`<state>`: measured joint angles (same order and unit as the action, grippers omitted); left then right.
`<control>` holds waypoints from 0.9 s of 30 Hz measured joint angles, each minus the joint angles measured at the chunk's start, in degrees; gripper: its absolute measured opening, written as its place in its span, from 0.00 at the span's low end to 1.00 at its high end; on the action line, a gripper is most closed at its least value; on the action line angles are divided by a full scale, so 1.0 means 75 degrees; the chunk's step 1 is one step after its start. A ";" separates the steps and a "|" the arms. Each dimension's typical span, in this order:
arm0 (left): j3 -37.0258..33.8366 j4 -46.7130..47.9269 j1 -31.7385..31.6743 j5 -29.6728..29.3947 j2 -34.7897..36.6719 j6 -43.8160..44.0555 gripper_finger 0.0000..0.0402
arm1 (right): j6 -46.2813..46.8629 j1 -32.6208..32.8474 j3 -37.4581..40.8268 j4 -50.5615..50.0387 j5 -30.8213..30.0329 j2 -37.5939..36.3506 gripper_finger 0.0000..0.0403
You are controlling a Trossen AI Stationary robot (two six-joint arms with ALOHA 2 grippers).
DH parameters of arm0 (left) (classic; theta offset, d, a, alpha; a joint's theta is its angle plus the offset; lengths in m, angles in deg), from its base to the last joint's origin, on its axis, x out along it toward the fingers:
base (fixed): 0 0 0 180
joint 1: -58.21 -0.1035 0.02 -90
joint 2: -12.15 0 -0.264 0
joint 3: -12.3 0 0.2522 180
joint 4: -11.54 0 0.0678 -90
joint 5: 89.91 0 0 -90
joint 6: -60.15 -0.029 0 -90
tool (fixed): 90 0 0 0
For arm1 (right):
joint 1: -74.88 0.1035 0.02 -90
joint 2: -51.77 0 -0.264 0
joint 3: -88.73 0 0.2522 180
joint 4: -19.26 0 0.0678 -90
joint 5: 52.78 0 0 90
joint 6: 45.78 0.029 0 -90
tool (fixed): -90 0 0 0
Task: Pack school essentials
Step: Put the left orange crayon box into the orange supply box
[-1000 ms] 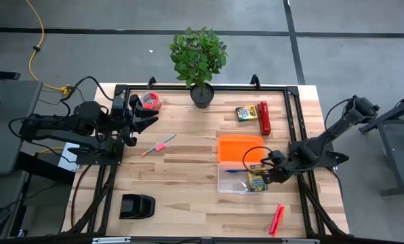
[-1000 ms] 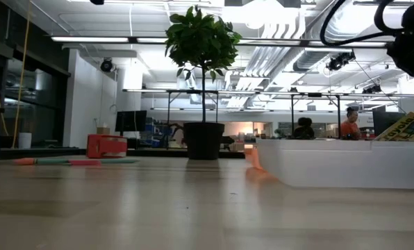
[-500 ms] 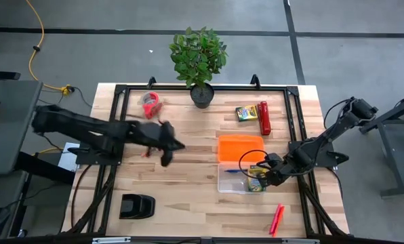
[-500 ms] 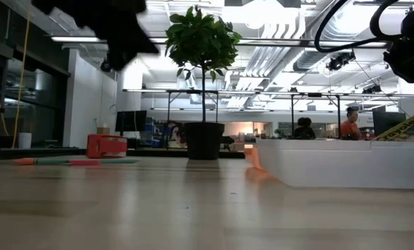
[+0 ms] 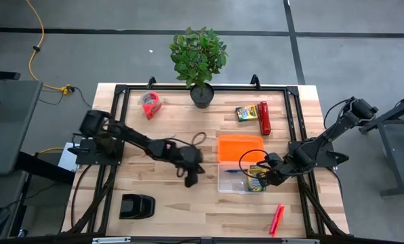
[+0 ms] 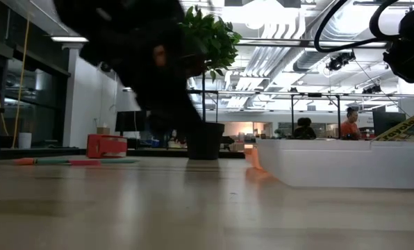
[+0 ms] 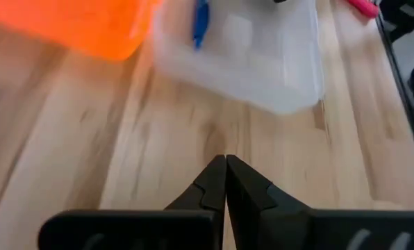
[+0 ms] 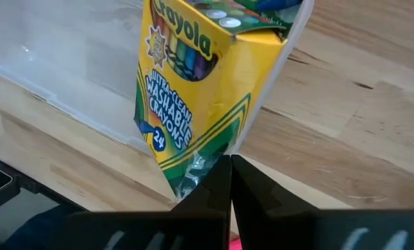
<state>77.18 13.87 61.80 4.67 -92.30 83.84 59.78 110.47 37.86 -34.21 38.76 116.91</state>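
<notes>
Yellow and green fill my right wrist feed: the right gripper [image 8: 229, 163] is shut on nothing just above a crayon box [image 8: 193, 76] that leans on the clear bin's [image 5: 233, 181] rim, a blue pen [image 5: 234, 171] lying inside. My left gripper [image 5: 190, 177], fingers pressed together on nothing, hangs over bare wood just beside the bin and its orange lid [image 5: 240, 146]. A second crayon box [image 5: 245, 112] lies near the far edge; pink markers [image 5: 277, 218] lie near the front edge.
</notes>
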 joint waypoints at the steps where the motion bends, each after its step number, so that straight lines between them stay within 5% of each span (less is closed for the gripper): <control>1: 0.0272 0.0160 0.0030 -0.0001 -0.0199 -0.0172 0.00 | 0.0003 0.0000 0.0000 0.0001 0.0000 0.0000 0.00; 11: 0.2180 0.0696 0.0073 0.0071 -0.1779 -0.0502 0.00 | 0.0003 0.0000 0.0000 0.0012 -0.0003 0.0000 0.00; 27: 0.2483 0.0718 0.0074 0.0154 -0.1920 -0.0523 0.00 | 0.0291 0.0003 0.0000 0.0143 -0.0397 0.0021 0.00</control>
<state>95.80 19.26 62.36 5.83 -106.70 79.92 61.97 110.50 37.86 -33.13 35.78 117.07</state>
